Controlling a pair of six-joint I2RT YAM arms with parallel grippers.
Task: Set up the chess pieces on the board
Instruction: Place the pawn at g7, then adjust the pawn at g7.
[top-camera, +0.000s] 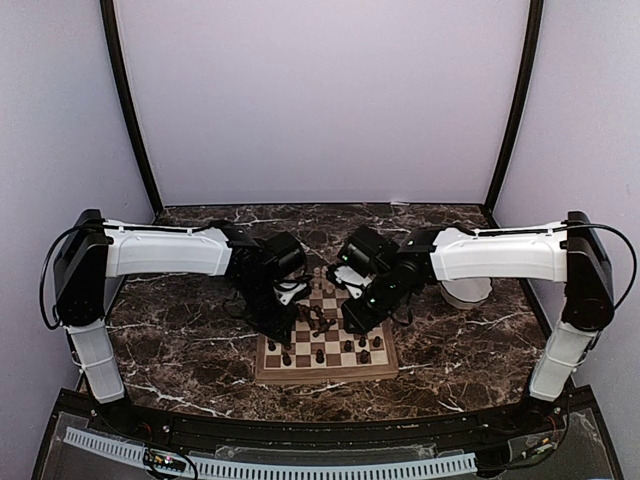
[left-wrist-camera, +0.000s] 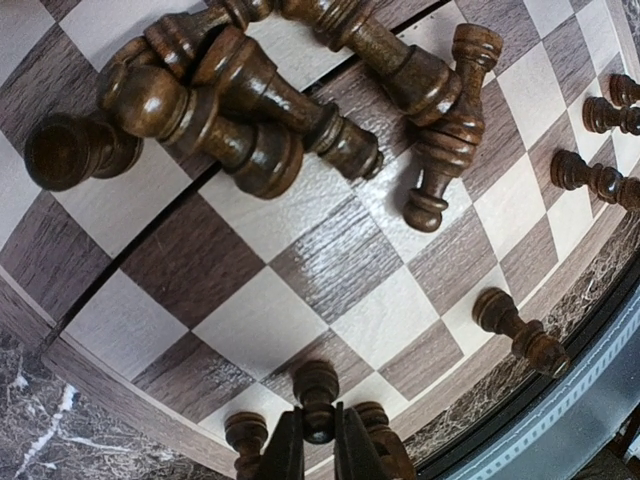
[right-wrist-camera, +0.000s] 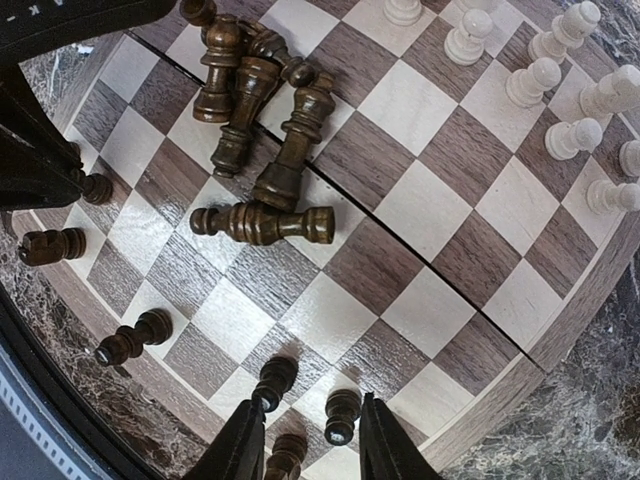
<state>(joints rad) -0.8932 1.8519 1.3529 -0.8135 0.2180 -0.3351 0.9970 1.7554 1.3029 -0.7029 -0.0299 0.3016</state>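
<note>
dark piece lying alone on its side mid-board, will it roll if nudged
Likely rolls: the dark piece is round-turned, lying on the glossy board. Looks like rigid wood, so pinching shouldn't bend it. Its polished taper may slip.

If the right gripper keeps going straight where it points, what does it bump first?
Probably the dark pawn standing between the open fingers of the right gripper, though depth is unclear.

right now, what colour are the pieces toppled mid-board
Dark brown: the toppled pieces show best in the right wrist view.
</note>
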